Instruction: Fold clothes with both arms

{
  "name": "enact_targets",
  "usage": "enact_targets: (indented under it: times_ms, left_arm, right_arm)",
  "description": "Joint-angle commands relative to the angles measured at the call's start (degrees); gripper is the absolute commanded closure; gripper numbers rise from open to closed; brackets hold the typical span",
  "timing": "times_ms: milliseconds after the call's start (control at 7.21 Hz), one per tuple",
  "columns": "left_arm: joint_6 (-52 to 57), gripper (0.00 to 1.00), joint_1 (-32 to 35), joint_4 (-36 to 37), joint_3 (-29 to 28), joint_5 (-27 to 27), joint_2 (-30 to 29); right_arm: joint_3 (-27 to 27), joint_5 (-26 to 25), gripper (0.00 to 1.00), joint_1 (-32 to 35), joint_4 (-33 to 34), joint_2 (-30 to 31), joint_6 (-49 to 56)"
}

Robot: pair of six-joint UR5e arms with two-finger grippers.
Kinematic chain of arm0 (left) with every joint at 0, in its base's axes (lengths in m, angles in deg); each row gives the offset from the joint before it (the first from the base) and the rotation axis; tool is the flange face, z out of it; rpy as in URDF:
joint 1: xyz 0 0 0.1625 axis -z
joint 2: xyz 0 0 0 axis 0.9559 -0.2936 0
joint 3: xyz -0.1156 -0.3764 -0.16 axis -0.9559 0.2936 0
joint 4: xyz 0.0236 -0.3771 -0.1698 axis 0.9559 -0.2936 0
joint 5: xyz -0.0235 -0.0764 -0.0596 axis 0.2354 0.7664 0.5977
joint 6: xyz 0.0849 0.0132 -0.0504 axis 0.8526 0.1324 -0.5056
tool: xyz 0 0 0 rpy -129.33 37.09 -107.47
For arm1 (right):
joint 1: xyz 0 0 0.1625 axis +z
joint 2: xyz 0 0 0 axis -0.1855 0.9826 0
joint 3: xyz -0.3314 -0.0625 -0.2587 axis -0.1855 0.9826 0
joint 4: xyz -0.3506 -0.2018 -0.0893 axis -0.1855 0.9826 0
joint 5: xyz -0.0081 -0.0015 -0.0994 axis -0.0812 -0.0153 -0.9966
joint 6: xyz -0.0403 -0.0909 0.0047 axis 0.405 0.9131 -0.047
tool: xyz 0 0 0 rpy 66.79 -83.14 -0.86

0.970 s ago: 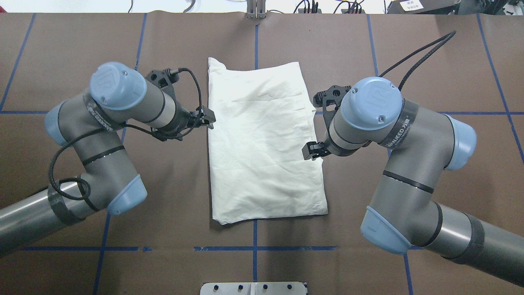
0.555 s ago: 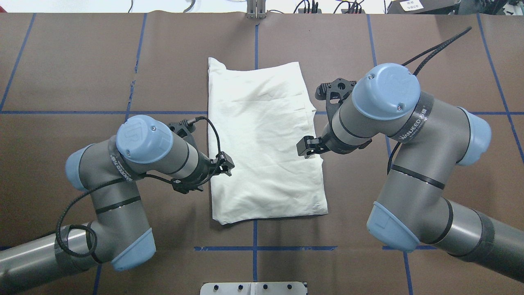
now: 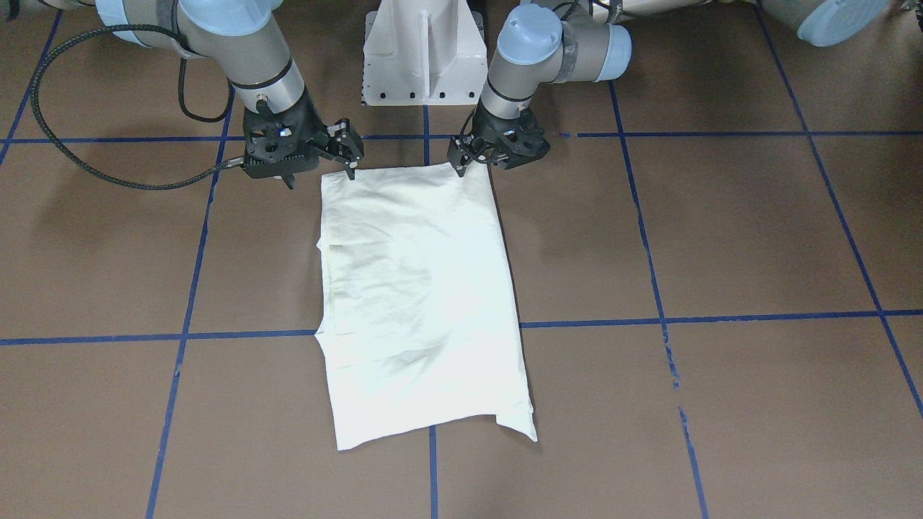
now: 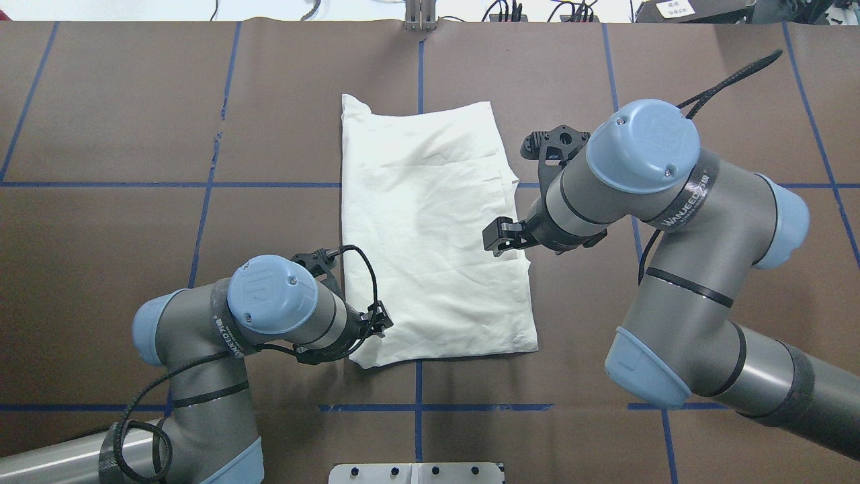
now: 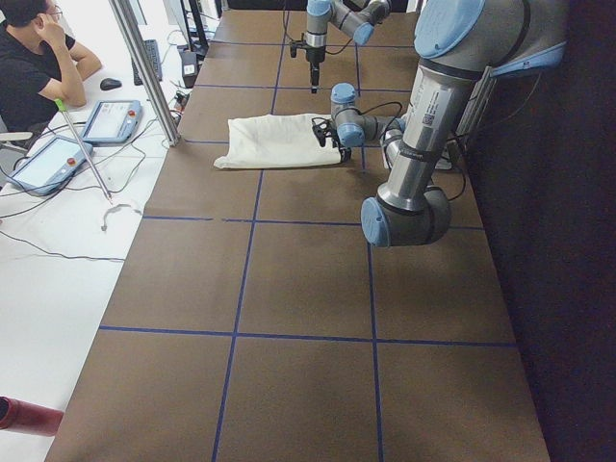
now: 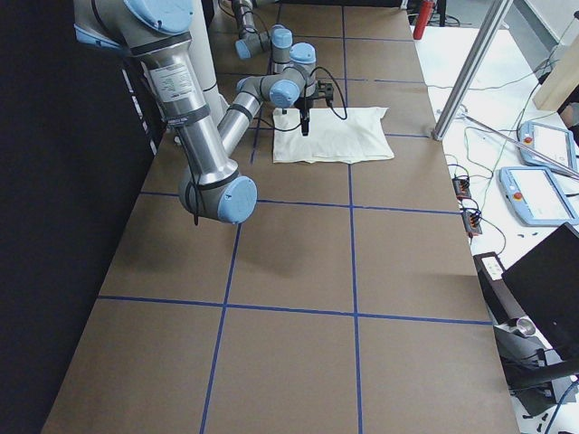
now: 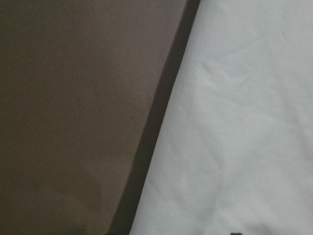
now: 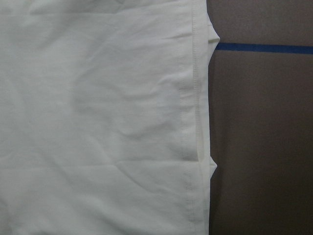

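Possibly the left claw (image 4: 377, 323), low at the near left corner of the folded shirt (image 4: 430, 228) lying in the middle of the surface (image 4: 121, 121), catches only one layer and drags the fold open; whether its fingers are apart I cannot tell. The right claw (image 4: 500, 236) hovers over the shirt's right edge, seemingly apart and empty.
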Motion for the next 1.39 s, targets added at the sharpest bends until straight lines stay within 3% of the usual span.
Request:
enact_targets:
  times_ms: [0, 139, 693, 832, 1109, 1248]
  left_arm:
    - [-0.1, 0.25, -0.2, 2.1, -0.3, -0.2, -0.4]
    - [-0.1, 0.34, -0.3, 2.5, -0.3, -0.2, -0.5]
    - [0.1, 0.41, -0.3, 2.4, -0.3, -0.2, -0.8]
    - [0.1, 0.48, -0.3, 2.4, -0.3, -0.2, -0.8]
    - [0.5, 0.90, -0.3, 2.4, -0.3, -0.3, -0.5]
    - [0.8, 1.00, -0.3, 2.3, -0.3, -0.2, -0.5]
  right_arm:
    - [0.0, 0.0, 0.00, 0.3, -0.1, 0.0, -0.4]
    - [-0.1, 0.1, 0.00, 0.4, -0.1, 0.0, -0.4]
    - [0.0, 0.4, 0.00, 1.0, -0.2, 0.5, -0.4]
    - [0.0, 0.4, 0.00, 1.1, -0.2, 0.5, -0.4]
    - [0.0, 0.5, 0.00, 1.5, -0.2, 0.6, -0.3]
    - [0.0, 0.5, 0.00, 1.5, -0.2, 0.6, -0.4]
